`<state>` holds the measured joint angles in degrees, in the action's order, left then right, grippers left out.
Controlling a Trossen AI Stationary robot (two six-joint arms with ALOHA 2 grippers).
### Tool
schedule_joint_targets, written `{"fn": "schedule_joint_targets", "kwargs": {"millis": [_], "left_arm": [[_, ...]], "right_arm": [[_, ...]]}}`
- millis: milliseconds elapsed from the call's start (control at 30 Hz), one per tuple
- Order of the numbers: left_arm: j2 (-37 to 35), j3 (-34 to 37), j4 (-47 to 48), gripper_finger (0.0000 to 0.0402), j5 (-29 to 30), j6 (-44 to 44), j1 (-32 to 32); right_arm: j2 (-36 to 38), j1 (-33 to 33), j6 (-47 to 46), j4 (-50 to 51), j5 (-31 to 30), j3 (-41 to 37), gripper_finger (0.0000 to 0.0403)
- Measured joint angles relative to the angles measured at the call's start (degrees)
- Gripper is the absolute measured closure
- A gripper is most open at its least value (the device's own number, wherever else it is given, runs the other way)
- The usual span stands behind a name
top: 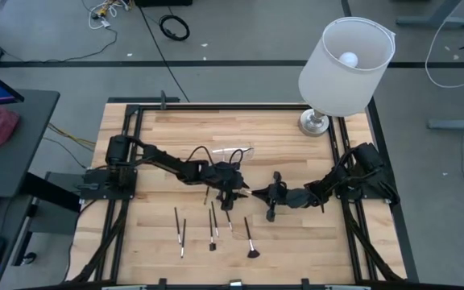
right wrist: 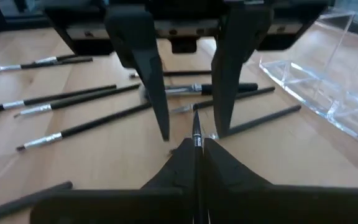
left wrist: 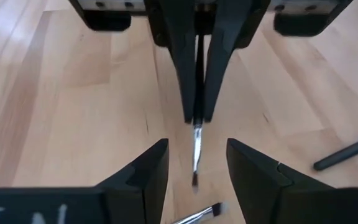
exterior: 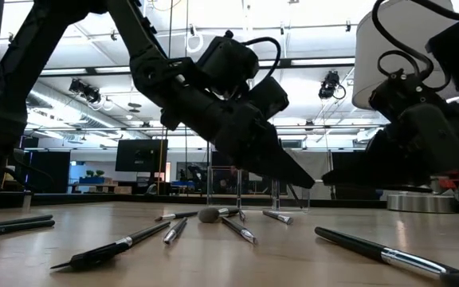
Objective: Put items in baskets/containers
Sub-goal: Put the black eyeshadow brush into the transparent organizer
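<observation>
1. a brush (right wrist: 197, 138) is pinched in the closed right gripper (right wrist: 197, 149) at mid-table.
2. it is faced by the open left gripper (left wrist: 196, 163).
3. a handover seems underway; next, the clear container (right wrist: 316, 87), lying far of the left gripper, must be reached.

This is a robotics lab or test hall, not a home. A pale wooden plank table (top: 296, 234) in a black metal frame stands on a grey floor strewn with loose black and white cables (top: 174, 28), with a dark desk (top: 14, 145) beside it. The low view looks into a wide, open room with white ceiling beams (exterior: 309, 36), ceiling-mounted black spotlights (exterior: 84, 90) and dark wall screens (exterior: 140, 155) far behind the table.
</observation>
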<state>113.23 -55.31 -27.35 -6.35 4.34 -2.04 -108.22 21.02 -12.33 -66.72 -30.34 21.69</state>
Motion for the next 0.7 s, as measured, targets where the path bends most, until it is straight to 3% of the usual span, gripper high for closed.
{"fn": "schedule_joint_targets", "kwargs": {"millis": [700], "left_arm": [[0.00, 0.04, -1.53, 0.0377, 0.00, -0.04, 0.00]], "right_arm": [[0.09, 0.01, 0.29, 0.35, -0.01, 0.07, 0.0390]]}}
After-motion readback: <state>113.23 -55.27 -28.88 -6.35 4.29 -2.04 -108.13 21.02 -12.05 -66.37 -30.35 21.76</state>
